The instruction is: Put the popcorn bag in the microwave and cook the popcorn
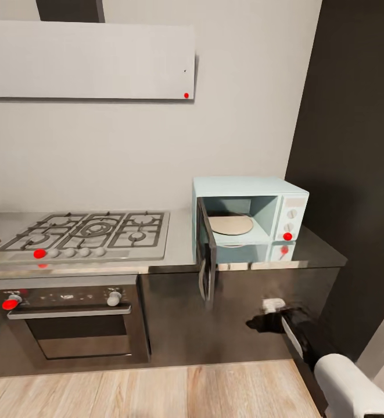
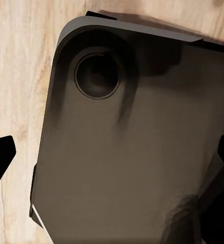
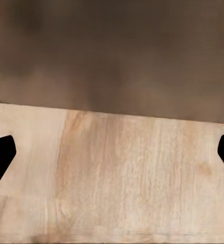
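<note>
Facing forward, microwave (image 1: 250, 217), door (image 1: 206, 258) swung open

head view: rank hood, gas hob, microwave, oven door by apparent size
1. hood, largest.
2. gas hob, similar width, foreshortened.
3. oven door, near the hob in area, so this order is unsure.
4. microwave, smallest, door open.

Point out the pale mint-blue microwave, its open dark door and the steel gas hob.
pale mint-blue microwave (image 1: 247, 187), head view, top panel.
open dark door (image 1: 206, 258), head view, inner face.
steel gas hob (image 1: 93, 229), head view, centre grate.
</note>
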Robot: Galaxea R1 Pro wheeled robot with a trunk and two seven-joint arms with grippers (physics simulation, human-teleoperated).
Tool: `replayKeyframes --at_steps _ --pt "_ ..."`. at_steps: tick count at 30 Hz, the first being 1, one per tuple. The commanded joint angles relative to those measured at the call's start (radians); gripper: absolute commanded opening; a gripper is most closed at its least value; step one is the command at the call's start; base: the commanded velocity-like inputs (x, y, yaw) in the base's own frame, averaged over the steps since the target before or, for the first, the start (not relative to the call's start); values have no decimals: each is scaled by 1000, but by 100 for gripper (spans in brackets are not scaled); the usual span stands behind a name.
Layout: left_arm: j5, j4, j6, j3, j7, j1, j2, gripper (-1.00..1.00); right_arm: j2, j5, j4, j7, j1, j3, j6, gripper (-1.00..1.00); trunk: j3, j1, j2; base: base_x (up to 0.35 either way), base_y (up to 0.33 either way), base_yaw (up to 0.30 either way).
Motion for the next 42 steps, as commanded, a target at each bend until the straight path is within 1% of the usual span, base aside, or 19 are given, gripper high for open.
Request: replayKeyframes --at_steps 1,3,5,6,7,9,10,11,13,14,17,20,28,33,35,38,42 --pt "6 -1 -1 2 0 0 0 100 0 9 115 -4 -1 -1 -71 100 -1 0 -1 0 0 0" --pt "6 -1 -1 2 0 0 0 100 0 8 334 -40 -1 0 -229 100 -1 0 -1 0 0 0" --pt "6 -1 -1 2 0 0 -1 100 0 7 471 -60 -1 0 -321 100 -1 0 -1 0 0 0" --pt "6 -1 -1 2 0 0 -1 100 -1 7 551 -71 1 0 -384 100 -1 0 -1 0 0 0" --pt "6 -1 -1 2 0 0 -1 100 -2 6 588 -79 29 0 -435 100 -1 0 -1 0 0 0" --pt "5 -1 -1 2 0 0 -2 100 -3 3 616 -89 184 0 -506 100 -1 0 -1 0 0 0" --pt "5 -1 -1 2 0 0 -2 100 -2 2 620 -90 236 0 -530 100 -1 0 -1 0 0 0" --pt "6 -1 -1 2 0 0 -2 100 3 -1 623 -92 300 0 -572 100 -1 0 -1 0 0 0" --pt "6 -1 -1 2 0 0 -2 100 16 -4 626 -95 388 -1 -642 100 -1 0 -1 0 0 0" --pt "6 -1 -1 3 1 0 -2 100 21 -4 627 -114 434 -1 -662 100 -1 0 -1 0 0 0" --pt "7 -1 -2 3 3 0 -2 100 23 -8 627 -149 490 -3 -672 100 -1 0 -1 0 0 0" --pt "9 -1 -3 4 9 0 -2 100 22 -10 627 -163 512 -3 -663 100 0 0 -1 0 0 49" --pt "9 0 -4 5 12 0 -2 100 24 -8 627 -181 515 -1 -651 100 0 0 -1 0 0 249" --pt "10 0 -18 5 13 0 -3 100 24 -8 627 -184 515 -1 -651 100 0 0 -1 0 0 272" --pt "10 0 -19 5 13 0 -3 100 26 -6 626 -199 515 0 -652 100 0 0 -1 0 0 273" --pt "11 0 -19 5 13 0 -2 100 29 -3 626 -248 515 2 -651 100 0 0 -1 0 0 273" --pt "11 0 -20 5 13 0 -3 100 29 -1 626 -266 515 2 -650 100 0 0 -1 0 0 273"
